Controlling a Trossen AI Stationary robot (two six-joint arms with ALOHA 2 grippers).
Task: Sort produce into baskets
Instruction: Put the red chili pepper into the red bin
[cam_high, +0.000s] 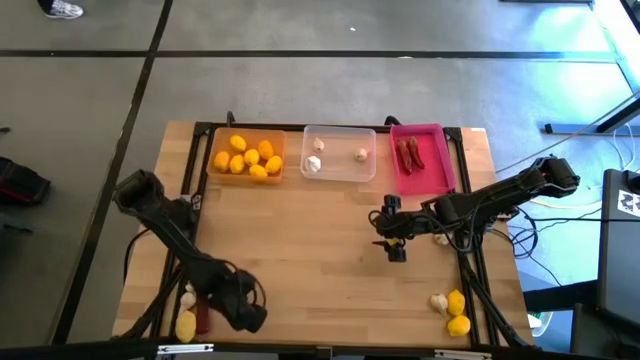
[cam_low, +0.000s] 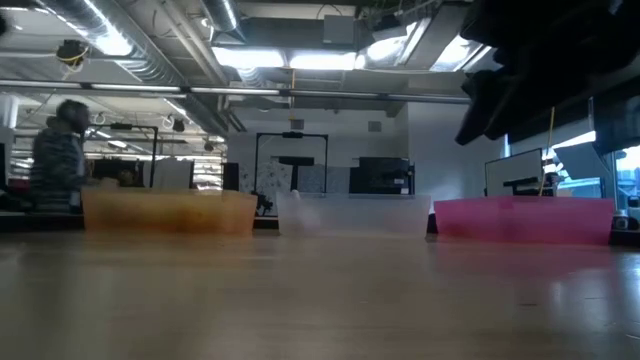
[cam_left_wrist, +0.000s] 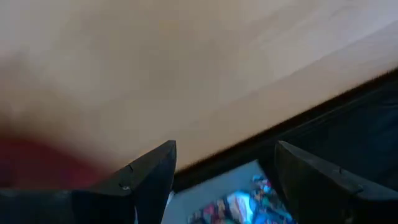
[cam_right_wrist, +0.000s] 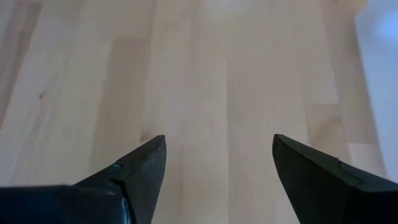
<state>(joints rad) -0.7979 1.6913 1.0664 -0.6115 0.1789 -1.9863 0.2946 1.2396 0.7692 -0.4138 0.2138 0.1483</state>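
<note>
At the table's far edge stand three baskets: an orange one with lemons, a clear one with garlic bulbs, and a pink one with dark red chilies. Loose produce lies at the near-left corner: a garlic bulb, a lemon and a chili. My left gripper hovers open just to their right, over the table's near edge; a red blur shows beside its fingers. My right gripper stands open over bare wood right of centre.
More loose produce lies at the near-right corner: a garlic bulb and two lemons. Another pale piece lies beside the right arm. A person is in the room beyond the table. Bare wood spans the table's middle.
</note>
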